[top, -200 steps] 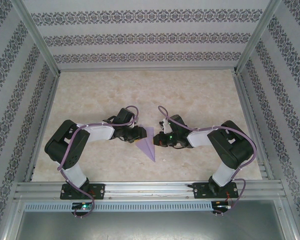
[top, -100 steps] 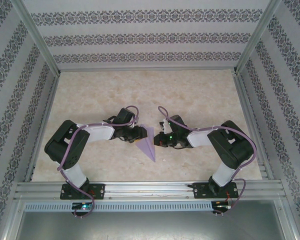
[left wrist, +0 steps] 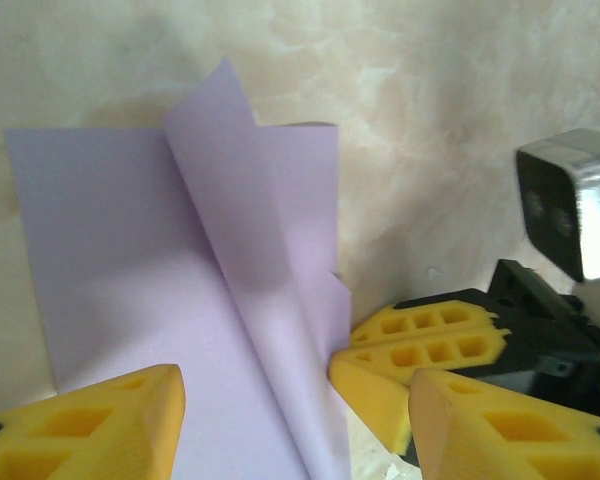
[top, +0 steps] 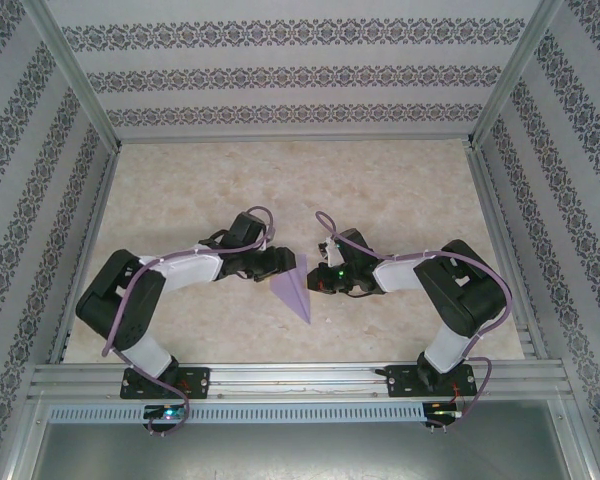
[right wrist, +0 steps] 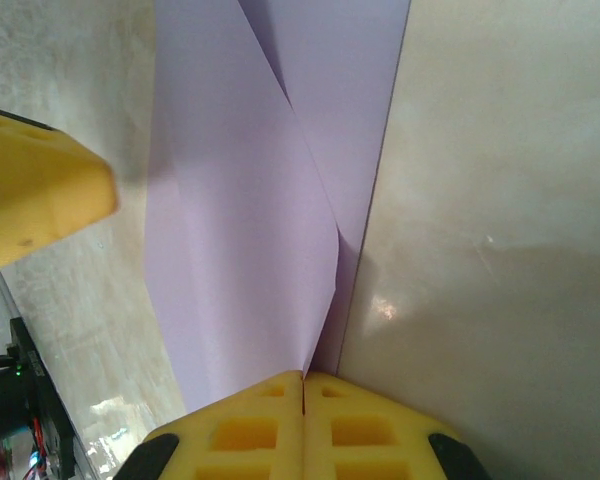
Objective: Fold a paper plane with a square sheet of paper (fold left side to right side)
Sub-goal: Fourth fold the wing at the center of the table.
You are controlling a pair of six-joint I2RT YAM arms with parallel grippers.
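Observation:
The square sheet of paper (top: 293, 290) lies on the table folded into a lavender triangle pointing toward the arms. In the left wrist view one flap of the paper (left wrist: 180, 300) stands up along a crease. My left gripper (left wrist: 295, 400) is open and straddles the paper, its fingers (left wrist: 110, 420) clear of it. My right gripper (right wrist: 303, 378) is shut. Its tips rest at the paper's (right wrist: 240, 200) right edge, where the raised flap's corner meets them. I cannot tell whether that corner is pinched. From above, the left gripper (top: 280, 262) and right gripper (top: 320, 281) flank the paper.
The marble-patterned table (top: 400, 200) has free room behind and to both sides. Patterned walls enclose it, with metal rails (top: 280, 378) along the near edge. The left gripper's finger (right wrist: 40, 190) shows at the left of the right wrist view.
My left gripper has opened wider and let go of the paper, and it has risen a little. The paper and my right gripper have stayed in place.

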